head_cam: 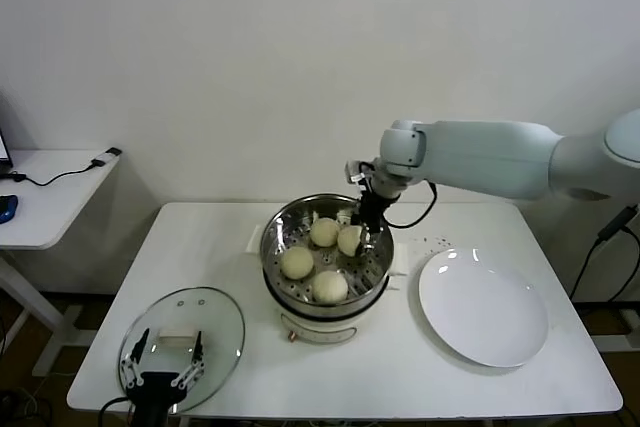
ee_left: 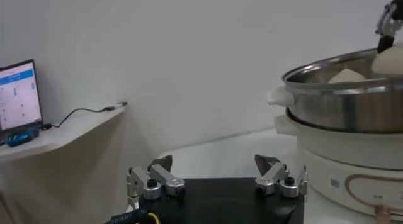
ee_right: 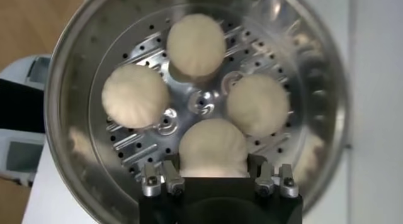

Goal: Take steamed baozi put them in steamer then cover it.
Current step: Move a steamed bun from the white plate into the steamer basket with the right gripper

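White wall backs the white worktop (head_cam: 400, 367). Right tool (ee_right: 213, 176) pinches the fourth baozi (ee_right: 213, 150), soft and easily dented, inside the steamer (head_cam: 282, 232). Left tool (head_cam: 161, 359) hangs spread over the glass cover (head_cam: 215, 312), fragile, probably best gripped at its handle (head_cam: 178, 333).
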